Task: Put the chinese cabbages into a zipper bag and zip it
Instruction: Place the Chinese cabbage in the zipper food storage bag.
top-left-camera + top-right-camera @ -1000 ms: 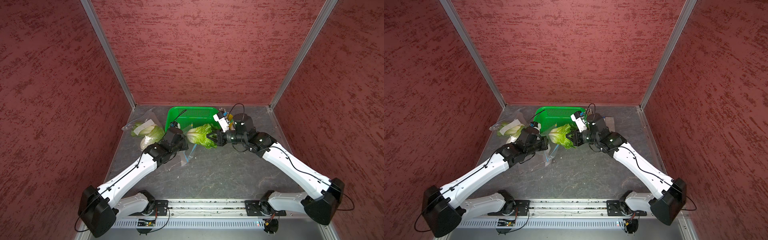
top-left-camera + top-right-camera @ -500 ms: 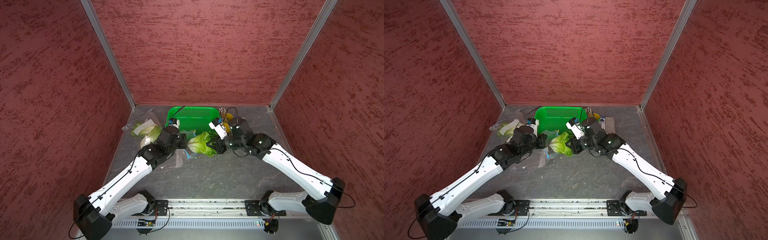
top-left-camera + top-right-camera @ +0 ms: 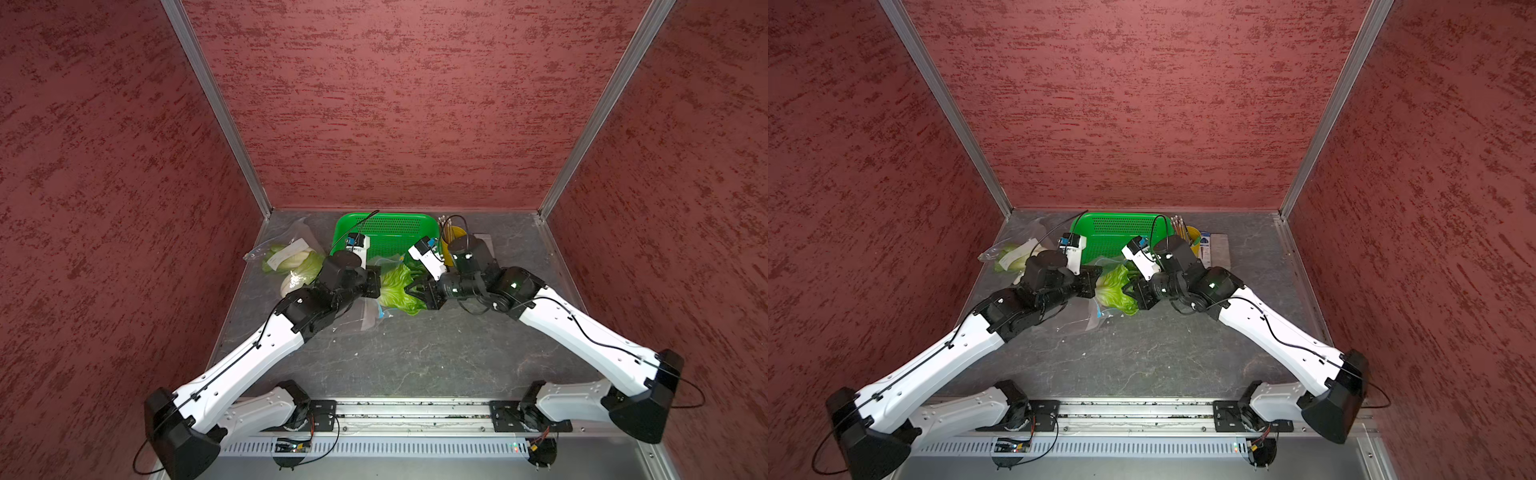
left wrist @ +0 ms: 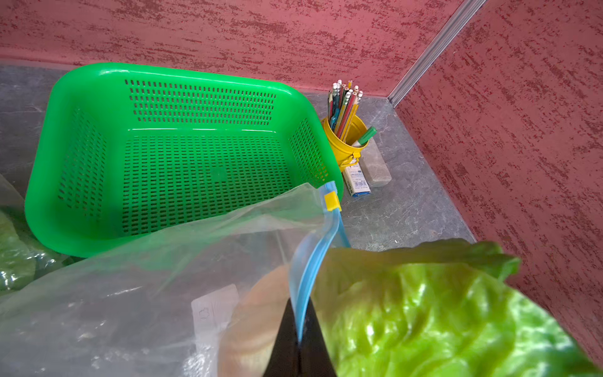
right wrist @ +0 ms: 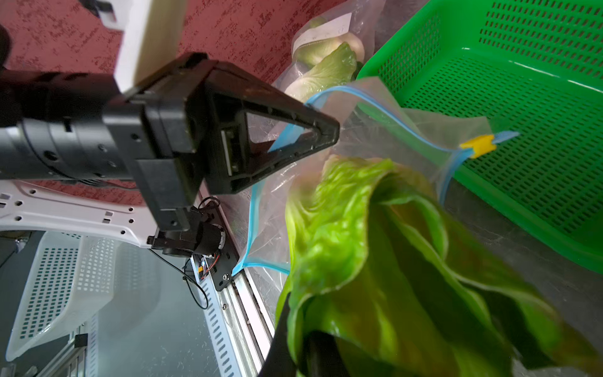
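Grey tabletop (image 3: pixel 395 357); outstretched arms (image 3: pixel 266 345), cabbage (image 3: pixel 397 291) between

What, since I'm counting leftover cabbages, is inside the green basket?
Only a bare perforated floor shows in the green basket. The zipper bag covers one corner, so that part cannot be seen.

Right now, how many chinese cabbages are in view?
3. The held cabbage is in the right pincer at the open zipper bag; the bagged cabbage and the third cabbage, partly hidden, lie left of the green basket.
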Action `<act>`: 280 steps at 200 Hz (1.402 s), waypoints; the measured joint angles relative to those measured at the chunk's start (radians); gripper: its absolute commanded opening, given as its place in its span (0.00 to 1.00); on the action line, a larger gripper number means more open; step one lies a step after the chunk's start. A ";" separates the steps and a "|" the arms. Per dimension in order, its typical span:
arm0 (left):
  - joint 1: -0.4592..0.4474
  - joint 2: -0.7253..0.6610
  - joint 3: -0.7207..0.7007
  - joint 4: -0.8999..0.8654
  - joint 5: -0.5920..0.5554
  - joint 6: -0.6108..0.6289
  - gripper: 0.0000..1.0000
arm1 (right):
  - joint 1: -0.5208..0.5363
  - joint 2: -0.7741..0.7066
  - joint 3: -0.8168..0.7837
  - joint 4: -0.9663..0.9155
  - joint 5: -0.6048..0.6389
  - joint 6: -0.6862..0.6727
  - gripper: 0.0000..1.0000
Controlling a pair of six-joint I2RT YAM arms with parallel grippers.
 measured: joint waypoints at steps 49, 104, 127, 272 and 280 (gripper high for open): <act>-0.016 0.000 0.000 0.056 0.051 0.008 0.00 | 0.011 0.014 0.000 0.043 -0.008 0.004 0.00; -0.021 -0.023 0.000 0.069 0.053 -0.002 0.00 | 0.012 0.018 -0.017 0.126 -0.003 0.038 0.00; -0.021 -0.049 -0.005 0.081 0.035 -0.053 0.00 | 0.012 -0.027 -0.072 0.210 0.016 0.090 0.00; -0.021 -0.085 -0.014 0.099 -0.010 -0.275 0.00 | 0.012 0.011 -0.122 0.407 -0.002 0.292 0.00; -0.021 -0.085 -0.014 0.105 -0.006 -0.278 0.00 | 0.012 0.028 -0.122 0.406 -0.002 0.291 0.00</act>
